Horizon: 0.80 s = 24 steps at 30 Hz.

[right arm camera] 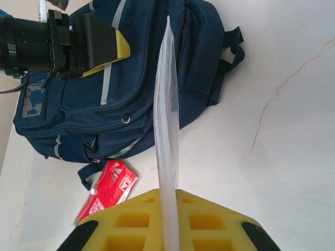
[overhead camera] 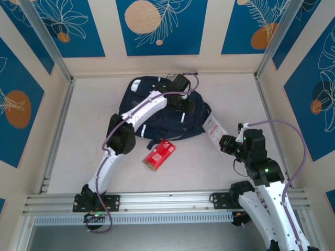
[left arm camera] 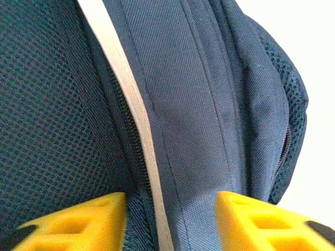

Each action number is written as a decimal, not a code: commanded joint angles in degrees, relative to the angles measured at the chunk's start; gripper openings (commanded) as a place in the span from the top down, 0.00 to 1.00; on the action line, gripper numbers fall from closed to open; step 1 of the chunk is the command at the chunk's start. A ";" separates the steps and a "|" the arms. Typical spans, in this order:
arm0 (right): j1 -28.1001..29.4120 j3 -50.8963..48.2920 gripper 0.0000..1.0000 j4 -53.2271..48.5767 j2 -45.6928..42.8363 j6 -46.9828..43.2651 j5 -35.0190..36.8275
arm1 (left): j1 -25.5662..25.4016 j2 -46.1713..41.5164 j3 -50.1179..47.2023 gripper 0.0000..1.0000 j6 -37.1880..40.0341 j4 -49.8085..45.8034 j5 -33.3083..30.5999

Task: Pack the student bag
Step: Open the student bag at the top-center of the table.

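The table (overhead camera: 104, 136) is a flat pale slab, and the right wrist view shows thin brownish veins in it like marble. The bag (overhead camera: 162, 125) lies slumped at its middle, toward the far wall. It is soft navy woven cloth, with open-weave mesh (left arm camera: 47, 130) on one panel and a smooth white stripe (left arm camera: 131, 99) stitched along a zip.

The left claw (overhead camera: 184, 104) sits on top of the bag. Its blocky yellow fingertips (left arm camera: 78, 222) stand apart on either side of a raised ridge of cloth, and I cannot tell whether they squeeze it.

The right claw (right arm camera: 170, 209), to the right of the bag, is pressed together on a thin glossy clear sleeve (right arm camera: 167, 104). The sleeve is seen edge-on, standing up from between the ribbed yellow pads.

A red pack (overhead camera: 158, 154), small, flat and rectangular with white print, lies just in front of the bag
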 commanded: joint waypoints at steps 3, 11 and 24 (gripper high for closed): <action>-0.41 1.38 0.98 0.30 -0.68 -0.59 0.03 | -0.45 2.96 2.49 0.81 -1.59 1.55 1.38; -0.64 3.26 0.98 -1.31 -0.91 -0.82 2.68 | 0.18 -1.88 2.03 1.00 0.07 -0.66 -0.85; -0.68 5.54 0.97 1.65 0.37 1.17 2.01 | 6.03 -23.01 -8.90 1.00 4.73 0.35 4.79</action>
